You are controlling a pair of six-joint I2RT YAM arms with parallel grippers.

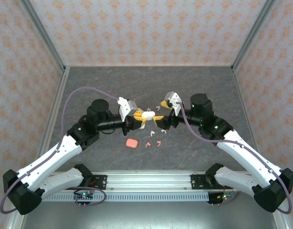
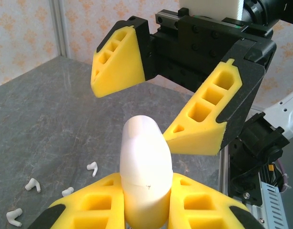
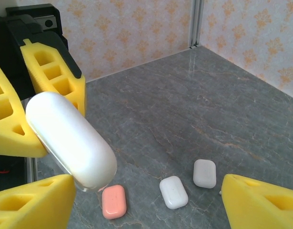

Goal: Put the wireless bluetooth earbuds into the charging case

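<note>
Left end effector clamps the white charging case; right end effector is spread wide. Smooth, light, probably slippery shell: hold its broad sides.

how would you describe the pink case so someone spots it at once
On the grey stone tabletop, look just toward the arm bases from the left gripper and its held white case. The pink case lies flat there; only it is coloured, its neighbours being a loose white case and a pale grey case.
</note>
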